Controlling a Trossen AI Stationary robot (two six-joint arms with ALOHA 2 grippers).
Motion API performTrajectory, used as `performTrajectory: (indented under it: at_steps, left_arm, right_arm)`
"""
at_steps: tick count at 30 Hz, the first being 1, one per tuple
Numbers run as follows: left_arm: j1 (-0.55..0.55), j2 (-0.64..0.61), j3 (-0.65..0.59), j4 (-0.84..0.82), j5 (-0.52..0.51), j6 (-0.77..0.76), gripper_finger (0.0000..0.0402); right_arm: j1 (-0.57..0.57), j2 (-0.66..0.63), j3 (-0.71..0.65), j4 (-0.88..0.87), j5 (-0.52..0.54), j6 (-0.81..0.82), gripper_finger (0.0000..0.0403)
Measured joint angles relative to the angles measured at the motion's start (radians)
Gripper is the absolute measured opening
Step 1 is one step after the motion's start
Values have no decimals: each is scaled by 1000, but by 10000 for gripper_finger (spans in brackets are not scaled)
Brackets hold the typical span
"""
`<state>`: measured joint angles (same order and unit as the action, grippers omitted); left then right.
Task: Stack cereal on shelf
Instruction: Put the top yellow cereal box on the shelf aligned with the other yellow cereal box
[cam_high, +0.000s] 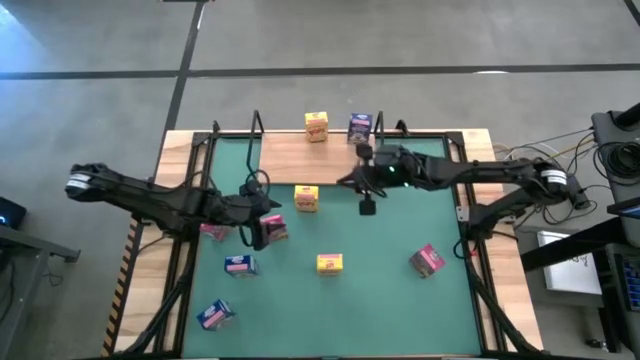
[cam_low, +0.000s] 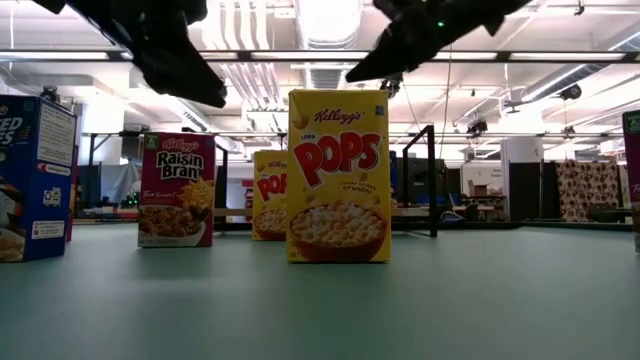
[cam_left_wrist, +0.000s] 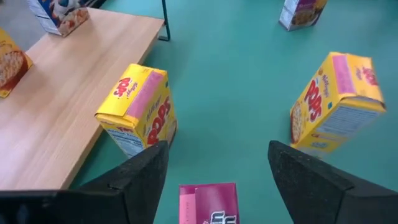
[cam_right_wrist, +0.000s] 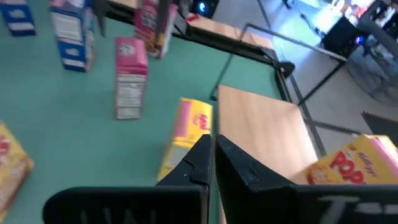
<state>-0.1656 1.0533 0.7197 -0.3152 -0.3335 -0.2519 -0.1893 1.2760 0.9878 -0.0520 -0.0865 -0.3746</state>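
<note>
The shelf (cam_high: 300, 150), a light-wood board with black wire brackets, lies at the green mat's far edge. A yellow cereal box (cam_high: 316, 126) and a blue one (cam_high: 360, 128) stand on it. Another yellow box (cam_high: 306, 198) stands on the mat against the board's near edge. My left gripper (cam_left_wrist: 217, 155) is open. It hangs above a pink box (cam_left_wrist: 208, 204) that stands on the mat, with a finger on either side of the box and clear of it. My right gripper (cam_right_wrist: 213, 155) is shut and empty, above and to the right of the yellow box (cam_right_wrist: 186, 134) by the board.
More cereal boxes stand or lie on the mat: a pink one (cam_high: 213, 230), a blue one (cam_high: 240, 265), a yellow one (cam_high: 329, 263), a pink one (cam_high: 427, 260) and a blue one (cam_high: 215, 314). Bare mat shows between them at the near right.
</note>
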Motion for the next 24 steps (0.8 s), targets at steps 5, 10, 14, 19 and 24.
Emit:
performTrajectory:
  at_steps: [5, 10, 14, 19, 24]
  left_arm:
    - [9, 62, 35, 44, -87, 98, 260]
    - [73, 127, 97, 61, -92, 185, 260]
    - [147, 183, 136, 74, 6, 261, 260]
    - [251, 247, 153, 109, 137, 344, 270]
    - [336, 294, 152, 152, 274, 404, 280]
  right_arm:
    - [22, -63, -68, 62, 0, 30, 9]
    - [31, -85, -81, 59, 0, 52, 9]
    - [45, -86, -90, 58, -1, 52, 9]
    - [69, -90, -113, 57, 0, 51, 9]
    - [89, -104, -141, 57, 0, 53, 9]
